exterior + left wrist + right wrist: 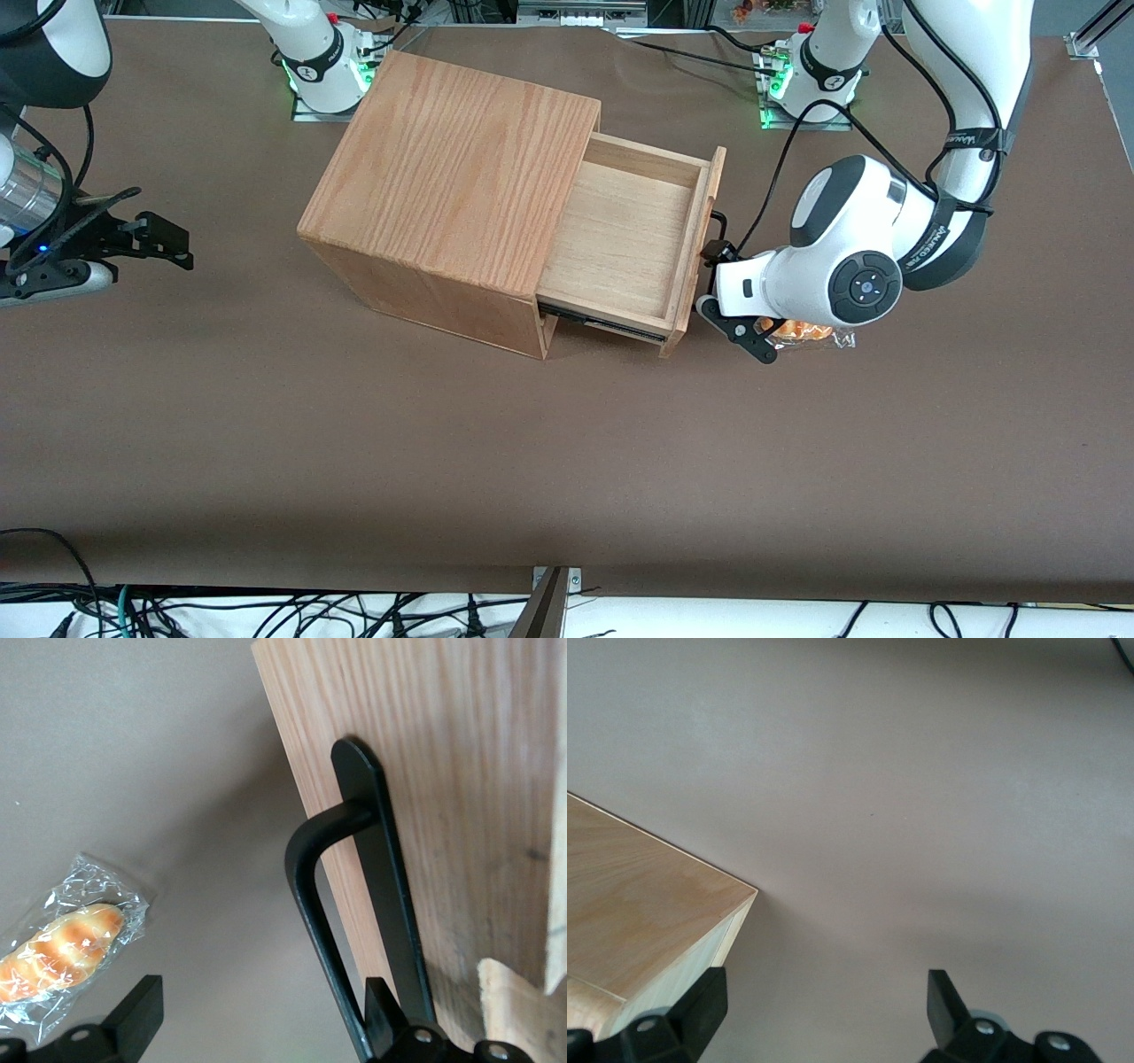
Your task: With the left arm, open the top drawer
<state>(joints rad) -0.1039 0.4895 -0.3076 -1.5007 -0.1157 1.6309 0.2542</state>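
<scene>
Glossy white left arm (850, 257) with dark grey joints; round button cap; black cable along shell; black gripper (722, 292), fingers (133, 1014) spread, screws at bases.

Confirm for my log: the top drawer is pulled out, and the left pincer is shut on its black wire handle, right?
Not quite. The pale-wood top drawer is pulled out, but the left wrist view shows the black left pincer open, straddling the thin black wire handle.

On the surface (266, 425) there is one wooden cabinet (452, 177), one open top drawer (620, 244), one wrapped bread (58, 952) and two end effectors (722, 292).
</scene>
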